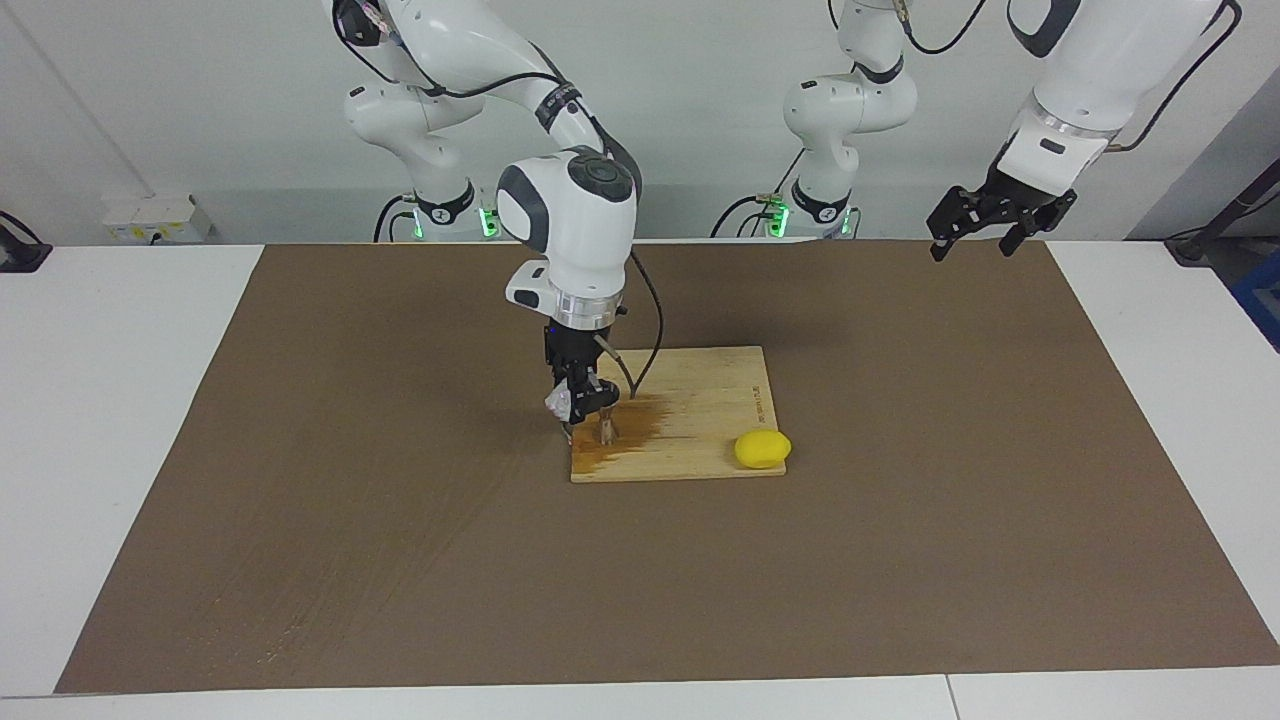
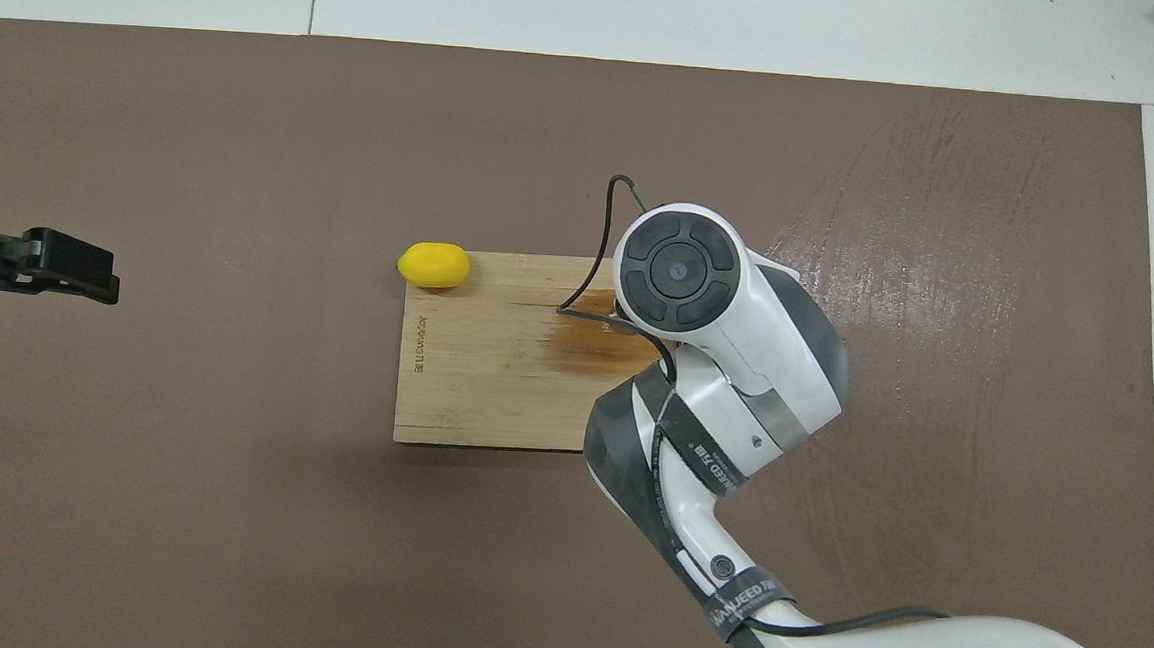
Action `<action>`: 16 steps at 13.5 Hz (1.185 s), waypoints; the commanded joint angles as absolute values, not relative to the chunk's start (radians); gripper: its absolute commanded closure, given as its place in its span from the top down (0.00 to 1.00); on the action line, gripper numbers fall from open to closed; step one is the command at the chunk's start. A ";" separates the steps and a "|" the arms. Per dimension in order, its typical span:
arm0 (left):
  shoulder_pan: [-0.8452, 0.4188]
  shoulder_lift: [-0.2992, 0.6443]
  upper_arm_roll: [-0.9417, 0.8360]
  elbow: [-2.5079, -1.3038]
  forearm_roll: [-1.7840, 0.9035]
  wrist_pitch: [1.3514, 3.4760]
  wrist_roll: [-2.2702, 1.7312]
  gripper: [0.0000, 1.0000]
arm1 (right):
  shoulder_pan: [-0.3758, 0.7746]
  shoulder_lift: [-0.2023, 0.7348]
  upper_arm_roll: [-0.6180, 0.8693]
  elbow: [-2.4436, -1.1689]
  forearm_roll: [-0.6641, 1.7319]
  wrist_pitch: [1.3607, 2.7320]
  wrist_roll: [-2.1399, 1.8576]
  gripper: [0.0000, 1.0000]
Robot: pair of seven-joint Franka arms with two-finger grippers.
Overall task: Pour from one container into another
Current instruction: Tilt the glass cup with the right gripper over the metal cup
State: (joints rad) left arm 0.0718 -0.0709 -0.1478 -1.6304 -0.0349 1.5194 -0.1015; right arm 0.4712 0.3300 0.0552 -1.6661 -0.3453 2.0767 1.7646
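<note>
Right tool (image 1: pixel 583 408) in the facing view hangs low over the wooden board (image 1: pixel 700 400) at its right-arm end, closed on the tilted clear plastic cup (image 1: pixel 558 404), with the steel jigger (image 1: pixel 606 430) standing on the board's wet stain just under it; a yellow lemon (image 1: pixel 762 449) lies on the board's corner toward the left arm's end, farther from the robots. Left tool (image 1: pixel 985 232) waits high over the brown mat (image 1: pixel 300 450) on the worktop (image 1: pixel 100 400), fingers spread and empty. From overhead the right arm covers cup and jigger, the lemon (image 2: pixel 433 265) lies on the board's (image 2: pixel 483 378) corner, and the left tool (image 2: pixel 59 267) juts in over the mat (image 2: pixel 176 490).
</note>
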 commanded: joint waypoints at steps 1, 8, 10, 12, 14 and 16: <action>0.078 -0.106 -0.149 -1.669 -0.049 1.537 -0.095 1.00 | 0.488 0.305 0.055 -1.701 -0.420 2.071 1.802 0.00; 0.084 -0.106 -0.147 -1.669 -0.049 1.539 -0.097 1.00 | 0.525 0.281 0.058 -1.738 -0.557 2.079 1.805 0.00; 0.086 -0.106 -0.147 -1.669 -0.049 1.539 -0.097 1.00 | 0.534 0.276 0.057 -1.749 -0.568 2.080 1.805 0.00; 0.084 -0.106 -0.147 -1.669 -0.049 1.539 -0.097 1.00 | 0.534 0.261 0.057 -1.790 -0.606 2.111 1.805 0.00; 0.084 -0.106 -0.147 -1.669 -0.049 1.539 -0.097 1.00 | 0.535 0.247 0.058 -1.825 -0.656 2.129 1.805 0.00; 0.086 -0.106 -0.147 -1.669 -0.049 1.539 -0.097 1.00 | 0.537 0.245 0.058 -1.824 -0.667 2.129 1.805 0.00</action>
State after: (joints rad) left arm 0.0734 -0.0717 -0.1444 -1.6304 -0.0349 1.5194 -0.1016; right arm 0.5346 0.2833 0.0560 -1.7785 -0.6292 2.1048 1.7655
